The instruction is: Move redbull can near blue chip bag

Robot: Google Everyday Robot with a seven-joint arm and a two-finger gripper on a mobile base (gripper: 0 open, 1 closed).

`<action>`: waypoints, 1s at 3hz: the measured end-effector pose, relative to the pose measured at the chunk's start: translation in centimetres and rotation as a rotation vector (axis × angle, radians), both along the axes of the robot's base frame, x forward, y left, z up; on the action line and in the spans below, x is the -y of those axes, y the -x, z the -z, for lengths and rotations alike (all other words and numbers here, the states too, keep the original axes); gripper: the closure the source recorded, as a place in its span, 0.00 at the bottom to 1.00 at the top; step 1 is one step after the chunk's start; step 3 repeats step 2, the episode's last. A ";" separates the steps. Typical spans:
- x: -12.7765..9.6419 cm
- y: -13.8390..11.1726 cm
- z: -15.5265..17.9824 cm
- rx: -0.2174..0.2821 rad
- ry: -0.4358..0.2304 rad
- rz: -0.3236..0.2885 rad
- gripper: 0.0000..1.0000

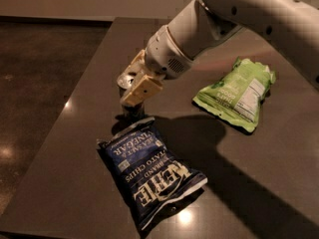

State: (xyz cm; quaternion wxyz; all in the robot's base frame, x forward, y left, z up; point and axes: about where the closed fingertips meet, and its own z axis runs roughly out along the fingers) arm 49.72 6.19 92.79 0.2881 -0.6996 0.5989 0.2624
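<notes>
The redbull can (pixel 130 110) is upright at the left side of the dark table (pixel 75 148), its silver top (pixel 126 78) showing between the fingers. My gripper (pixel 133 89) is opening around the can, with a beige finger pad (pixel 142 89) across its front. The can's base is at or just above the tabletop, right beside the upper end of the blue chip bag (pixel 149 171). The bag lies flat toward the front of the table, with white lettering facing up.
A light green chip bag (pixel 238 92) lies at the right side of the table. The table's left edge (pixel 60 128) runs close to the can, with dark floor (pixel 40 73) beyond it. My arm (pixel 239 14) reaches in from the upper right.
</notes>
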 end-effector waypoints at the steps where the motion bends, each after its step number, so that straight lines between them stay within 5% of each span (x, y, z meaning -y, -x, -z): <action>1: -0.2 0.1 0.0 0.000 0.001 -0.003 0.00; 3: -0.2 0.1 0.0 0.000 0.001 -0.003 0.00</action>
